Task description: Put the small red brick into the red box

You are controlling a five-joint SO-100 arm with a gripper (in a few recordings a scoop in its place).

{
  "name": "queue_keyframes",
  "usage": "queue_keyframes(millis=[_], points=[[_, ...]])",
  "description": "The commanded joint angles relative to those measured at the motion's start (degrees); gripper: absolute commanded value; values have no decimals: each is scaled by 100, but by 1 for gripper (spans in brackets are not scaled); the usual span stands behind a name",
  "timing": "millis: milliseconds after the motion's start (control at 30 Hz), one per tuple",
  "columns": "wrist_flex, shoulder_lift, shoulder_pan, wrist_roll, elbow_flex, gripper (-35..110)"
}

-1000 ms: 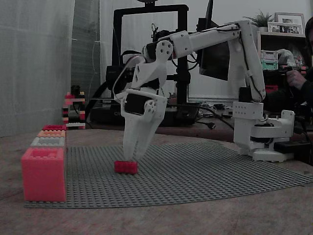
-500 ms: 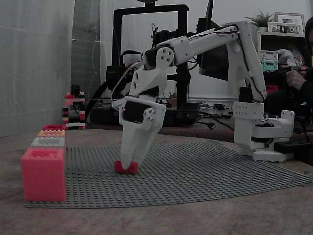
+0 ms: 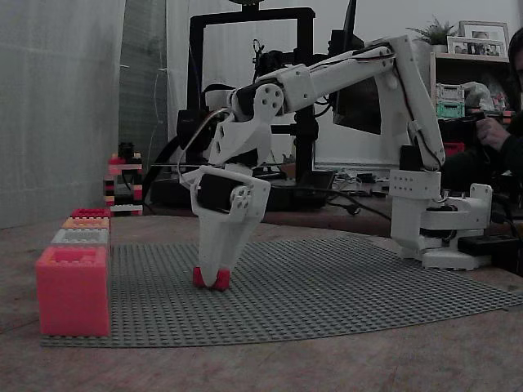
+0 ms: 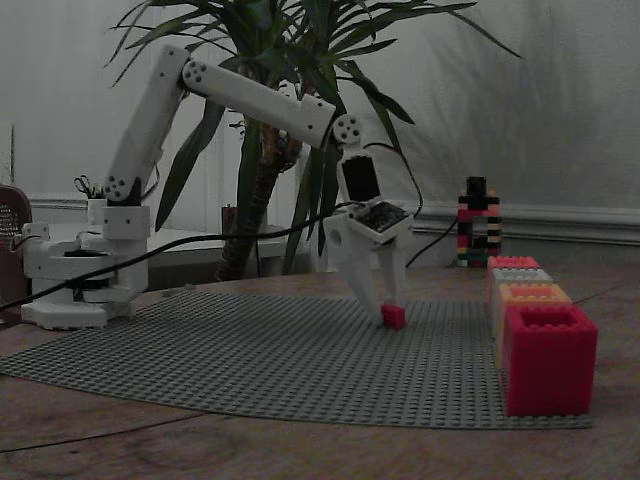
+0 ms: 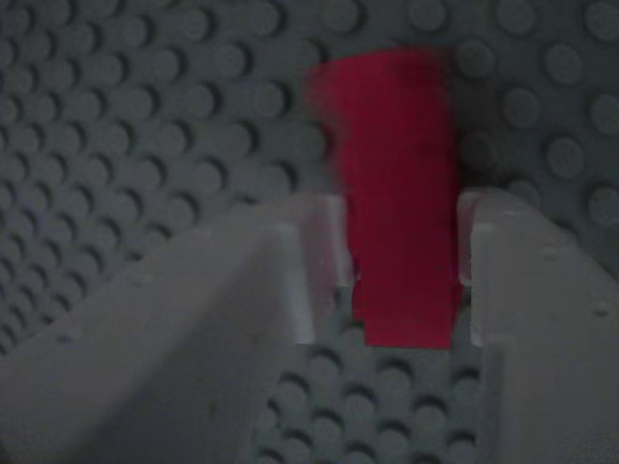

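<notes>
1. Hand (image 3: pixel 212 280) was down on the grey baseplate (image 3: pixel 327 294), its fingers pinching the small red brick (image 5: pixel 397 242), which sat unlifted on the plate.
2. Lift and carry remained: the red box (image 3: pixel 90 214) stood at 9 o'clock in a fixed view.
3. A pink box (image 3: pixel 73 290), a grey box (image 3: pixel 81 237) and an orange box (image 3: pixel 86 223) shared its row; the path looked clear.

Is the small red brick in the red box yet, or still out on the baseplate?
Out. The small red brick lies on the grey baseplate between the gripper fingers, well apart from the row of boxes.
</notes>
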Motion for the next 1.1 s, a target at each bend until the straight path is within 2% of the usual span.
queue_keyframes(millis=[0, 200, 333, 433, 700, 1067], points=[[-79, 387, -18, 123, -439, 0], [62, 1204, 686, 1494, -1116, 0], [114, 984, 1626, 2742, -1916, 0], [123, 598, 2268, 3234, -2435, 0], [-167, -800, 3410, 3384, -4210, 0], [-1512, -1978, 3384, 2725, -4843, 0]])
